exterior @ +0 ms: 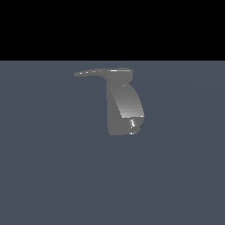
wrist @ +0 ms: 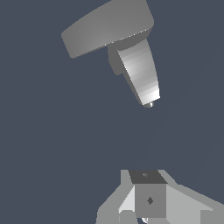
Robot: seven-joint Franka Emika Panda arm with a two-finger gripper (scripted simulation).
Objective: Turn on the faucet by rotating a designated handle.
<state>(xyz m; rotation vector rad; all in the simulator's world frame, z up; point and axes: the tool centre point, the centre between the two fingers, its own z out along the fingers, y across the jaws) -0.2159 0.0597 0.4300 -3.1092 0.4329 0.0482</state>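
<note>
There is one grey, metallic-looking, blocky curved faucet (exterior: 124,107), one thin, flat, tapering grey handle (exterior: 94,72) and one white and grey robot gripper (wrist: 148,203). The gripper appears only in the wrist view, and nothing of the arm shows in the exterior view.

The faucet stands upright near the middle of the exterior view, on its own. Its body curves down from a flat top cap to a small round nozzle (exterior: 132,125) at the lower end, which catches a bright highlight. The front face is shaded from darker grey above to a pale band just over the nozzle. The handle sticks out sideways from the top cap toward the exterior view's left, roughly level, narrowing to a rounded tip. In the wrist view the faucet (wrist: 138,72) shows a broad grey cap with the lighter, tapering body beneath it and the nozzle (wrist: 148,104) at the end.

The gripper sits well apart from the faucet and touches nothing. Only its blocky base with a dark square face is seen at the frame's edge, and I cannot tell whether the fingers are spread or pressed together.

The surface (exterior: 52,176) is a plain, flat slate-blue plane without texture. Above it the backdrop (exterior: 112,28) is a solid black band.
</note>
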